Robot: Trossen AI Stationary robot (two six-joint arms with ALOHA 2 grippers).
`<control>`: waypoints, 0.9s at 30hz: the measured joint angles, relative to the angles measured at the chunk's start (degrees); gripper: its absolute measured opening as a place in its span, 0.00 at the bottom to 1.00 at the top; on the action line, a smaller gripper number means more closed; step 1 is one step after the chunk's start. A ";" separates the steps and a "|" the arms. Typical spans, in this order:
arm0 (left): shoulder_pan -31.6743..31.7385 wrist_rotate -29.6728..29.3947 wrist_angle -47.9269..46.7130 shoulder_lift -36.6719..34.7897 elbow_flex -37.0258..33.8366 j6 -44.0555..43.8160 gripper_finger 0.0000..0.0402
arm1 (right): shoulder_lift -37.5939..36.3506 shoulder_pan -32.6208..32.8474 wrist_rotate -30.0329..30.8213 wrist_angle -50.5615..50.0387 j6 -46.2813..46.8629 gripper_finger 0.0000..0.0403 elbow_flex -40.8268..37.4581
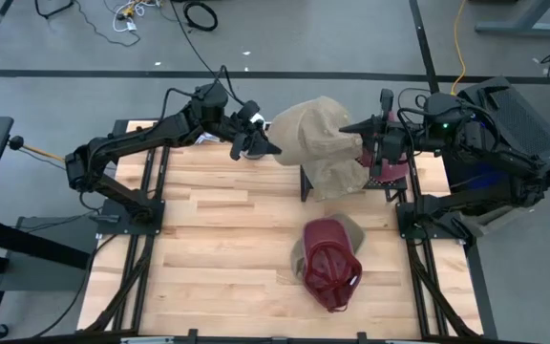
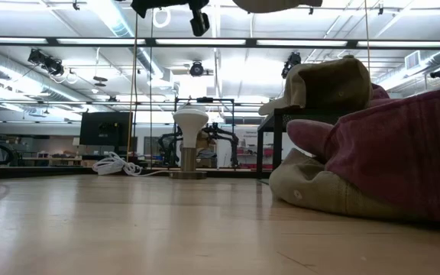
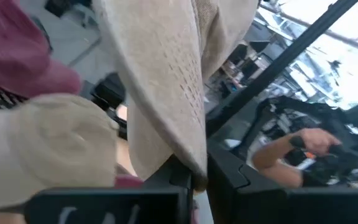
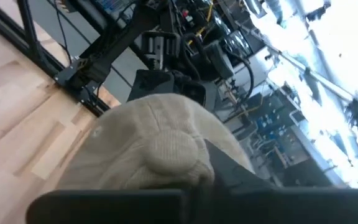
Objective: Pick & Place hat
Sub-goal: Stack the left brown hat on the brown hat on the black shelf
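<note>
A tan hat (image 1: 318,143) hangs high over the table's far middle, between my two grippers. My left gripper (image 1: 267,146) is shut on its left side and my right gripper (image 1: 366,143) is shut on its right side. In the right wrist view the hat's crown (image 4: 148,149) with its top button fills the space in front of the fingers. On the table's near right a dark red hat (image 1: 332,268) lies on top of another tan hat (image 1: 351,227); the low view shows the same pair, the dark red hat (image 2: 396,153) over the tan hat (image 2: 319,191). My left gripper pinches an edge of the tan hat's cloth (image 3: 194,163) between its two fingers, coming level from the table's left. The hat is lifted clear of the table. My right gripper is shut on the hat's crown beside the top button (image 4: 174,154), level from the table's right. The fingers themselves hide the exact place of contact.
A black rack (image 1: 306,183) stands on the table's far middle under the lifted hat, with a dark red hat (image 1: 396,168) at its right end. A further tan hat (image 2: 327,84) sits on the rack in the low view. Bare wood (image 1: 218,258) lies on the table's near left.
</note>
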 joint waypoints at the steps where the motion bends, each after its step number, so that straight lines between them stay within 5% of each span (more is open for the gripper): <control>1: 0.02 -0.50 0.01 0.00 0.01 1.17 0.10 | -0.02 0.00 0.10 -0.44 0.74 0.05 0.00; 15: 2.23 -2.00 -0.03 -0.07 0.00 26.23 0.45 | -0.11 0.02 7.26 -1.90 18.78 0.01 0.00; 27: 3.80 -28.45 -0.11 -0.07 0.00 56.98 0.45 | -0.13 -0.01 10.72 -0.95 34.19 0.00 0.00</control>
